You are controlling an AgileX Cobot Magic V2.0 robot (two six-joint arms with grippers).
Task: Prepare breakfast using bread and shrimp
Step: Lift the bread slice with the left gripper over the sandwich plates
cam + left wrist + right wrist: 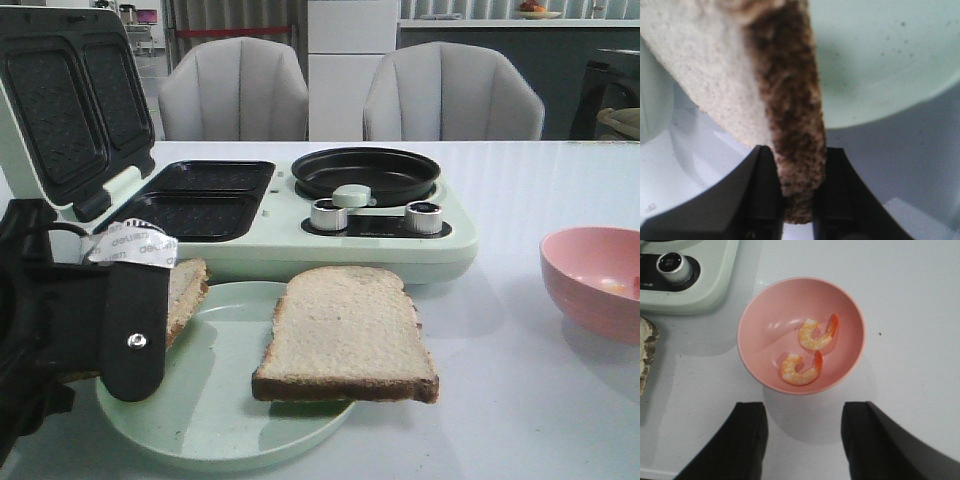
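Note:
One slice of bread (345, 335) lies flat on the pale green plate (230, 430), overhanging its right rim. My left gripper (150, 320) is shut on the brown crust of the other slice of bread (188, 290) at the plate's left side. In the left wrist view the crust (795, 125) is pinched between the black fingers (760, 200), a little above the plate (880, 60). Two orange-pink shrimp (815, 335) (801, 369) lie in the pink bowl (770, 310). My right gripper (805, 412) hangs open above the table, just short of the bowl, holding nothing.
A pale green breakfast maker (400, 245) stands behind the plate, its lid (65, 110) raised at the left. It has two dark grill wells (205, 195), a round black pan (365, 172) and two knobs. The pink bowl (590, 285) sits at the right. Two grey chairs stand beyond the table.

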